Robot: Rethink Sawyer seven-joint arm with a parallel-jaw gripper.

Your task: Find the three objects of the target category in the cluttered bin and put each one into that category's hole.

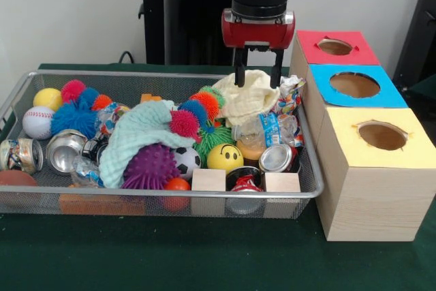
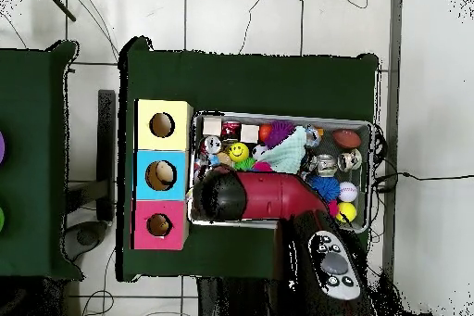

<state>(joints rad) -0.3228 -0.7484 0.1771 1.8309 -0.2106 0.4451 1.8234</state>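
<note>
Cream cloth point(image 1: 250, 95) at the bin's point(image 1: 310, 142) far right corner sits between my parted jaws point(image 1: 258, 76); I should descend squarely before closing.

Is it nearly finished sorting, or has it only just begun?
It looks only just begun. The wire bin is crowded with balls, cans and cloths. I can see partly inside the red, blue and yellow holes. The hand hangs open over the pale yellow cloth, gripping nothing, so the sorting seems mostly ahead.
</note>
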